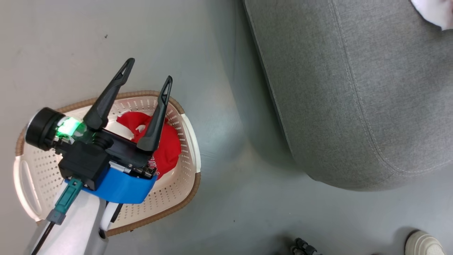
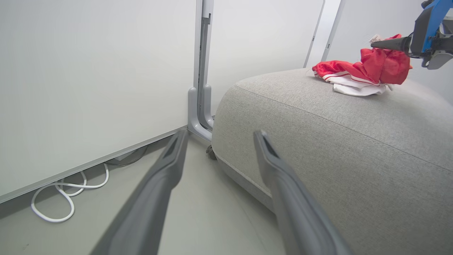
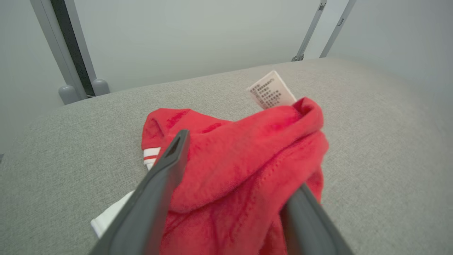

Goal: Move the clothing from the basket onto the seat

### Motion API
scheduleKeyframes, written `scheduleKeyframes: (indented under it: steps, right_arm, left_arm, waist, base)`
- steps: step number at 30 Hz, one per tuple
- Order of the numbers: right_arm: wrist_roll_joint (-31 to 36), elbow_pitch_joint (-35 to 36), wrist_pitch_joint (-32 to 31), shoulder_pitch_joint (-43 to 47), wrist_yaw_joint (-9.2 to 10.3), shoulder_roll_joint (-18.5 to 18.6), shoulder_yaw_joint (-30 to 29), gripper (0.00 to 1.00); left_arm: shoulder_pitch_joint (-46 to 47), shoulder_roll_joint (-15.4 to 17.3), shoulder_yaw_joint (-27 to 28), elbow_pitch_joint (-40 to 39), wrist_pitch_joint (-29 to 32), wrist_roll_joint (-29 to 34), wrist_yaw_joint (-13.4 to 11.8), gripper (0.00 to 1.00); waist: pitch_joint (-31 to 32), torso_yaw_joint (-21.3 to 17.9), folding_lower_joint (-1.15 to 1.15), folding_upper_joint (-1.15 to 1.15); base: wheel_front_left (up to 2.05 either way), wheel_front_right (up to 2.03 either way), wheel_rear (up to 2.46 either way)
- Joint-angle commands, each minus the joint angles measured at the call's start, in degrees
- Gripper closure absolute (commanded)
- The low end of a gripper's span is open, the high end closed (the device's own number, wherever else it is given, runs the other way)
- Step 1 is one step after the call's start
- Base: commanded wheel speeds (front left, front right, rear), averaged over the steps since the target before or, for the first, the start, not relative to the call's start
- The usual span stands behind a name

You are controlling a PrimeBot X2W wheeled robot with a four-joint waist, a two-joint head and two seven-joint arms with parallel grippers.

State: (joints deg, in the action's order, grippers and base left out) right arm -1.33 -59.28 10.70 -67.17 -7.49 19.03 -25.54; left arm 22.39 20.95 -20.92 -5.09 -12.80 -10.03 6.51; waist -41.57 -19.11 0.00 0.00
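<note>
My left fingers [image 1: 106, 95] hang spread, empty, over the basket [image 1: 187, 134] to take its jersey [image 1: 170, 148]; my right fingers [image 3: 159, 184] straddle the garment [image 3: 240, 159] on the seat [image 1: 354, 88], grip unclear.

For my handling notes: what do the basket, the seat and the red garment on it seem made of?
Basket: probably rigid cream plastic, judging by its moulded holes, with a brown woven-looking rim. Seat: matte grey woven upholstery with stitched seams. Garment: soft red cloth, likely knit, since it creases and bunches.
</note>
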Motion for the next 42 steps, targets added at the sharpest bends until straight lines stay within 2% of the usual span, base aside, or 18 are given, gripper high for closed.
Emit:
scheduleKeyframes:
  steps: [1,12,19,22,27,35,42]
  right_arm:
    - [0.08,-0.21,0.62,0.98,-0.01,0.13,-0.14,0.00]
    - [1.36,-0.32,2.85,9.33,-0.01,-2.69,1.11,0.00]
    - [3.51,3.55,3.82,16.24,-0.01,-4.36,4.36,0.00]
    - [2.66,5.58,4.09,20.01,-0.01,-6.17,4.59,0.00]
    - [3.97,11.97,4.33,27.40,-0.01,-9.13,5.19,0.00]
    - [5.34,24.26,4.27,39.15,-0.01,-14.45,8.24,0.00]
    - [4.81,32.19,3.10,46.43,-0.01,-15.82,12.40,0.00]
  left_arm:
    - [0.75,-0.56,-0.11,0.73,-0.69,-0.35,-0.41,0.00]
    - [-3.40,-5.36,0.70,8.34,-2.40,-2.62,-1.17,0.00]
    - [-8.38,-9.10,3.84,9.65,-2.45,-3.04,-1.17,0.00]
    - [-10.74,-10.73,5.64,10.42,-2.46,-3.17,-0.95,0.00]
    - [-14.52,-13.21,8.49,11.92,-2.45,-2.96,-0.49,0.00]
    - [-18.51,-15.33,12.31,13.95,-2.46,-2.38,0.19,0.00]
    - [-20.17,-16.27,14.66,15.36,-2.46,-2.08,0.54,0.00]
  waist:
    - [1.71,0.52,0.00,0.00]
    - [13.16,2.15,0.00,0.00]
    - [20.48,3.81,0.00,0.00]
    - [23.82,4.79,0.00,0.00]
    - [28.79,6.22,0.00,0.00]
    - [33.65,8.42,0.00,0.00]
    - [35.91,10.89,0.00,0.00]
  base:
    - [0.00,0.00,0.00]
    - [0.00,0.00,0.00]
    - [0.00,0.00,0.00]
    - [0.00,0.00,0.00]
    - [0.00,0.00,0.00]
    - [0.00,0.00,0.00]
    - [0.00,0.00,0.00]
